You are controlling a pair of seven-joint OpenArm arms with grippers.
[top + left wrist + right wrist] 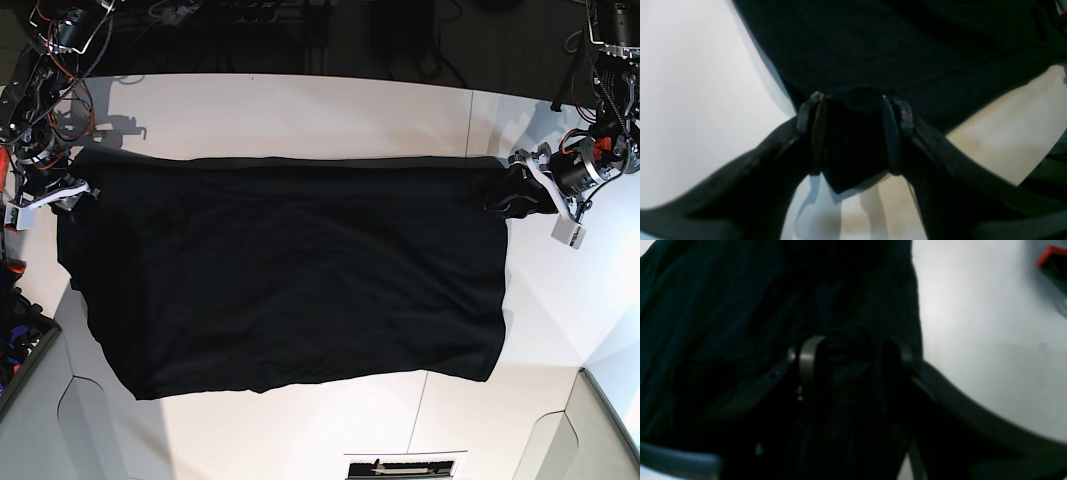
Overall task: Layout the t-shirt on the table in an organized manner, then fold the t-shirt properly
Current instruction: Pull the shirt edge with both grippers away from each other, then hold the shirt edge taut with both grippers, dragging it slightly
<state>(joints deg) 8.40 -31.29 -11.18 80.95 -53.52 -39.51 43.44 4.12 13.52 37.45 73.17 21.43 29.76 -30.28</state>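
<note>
Across the middle of the base view, the t-shirt (290, 275) lies on the table (300, 105), left gripper (853, 110) and right gripper (848, 351) each part open at a bunched corner.

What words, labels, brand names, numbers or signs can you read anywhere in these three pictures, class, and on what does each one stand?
None can be read.
The large black fabric t-shirt shows only plain dark cloth: no lettering or graphic is visible.
The smooth white tabletop carries no markings.
The small white blocks on the left gripper and right gripper show no legible text.
</note>
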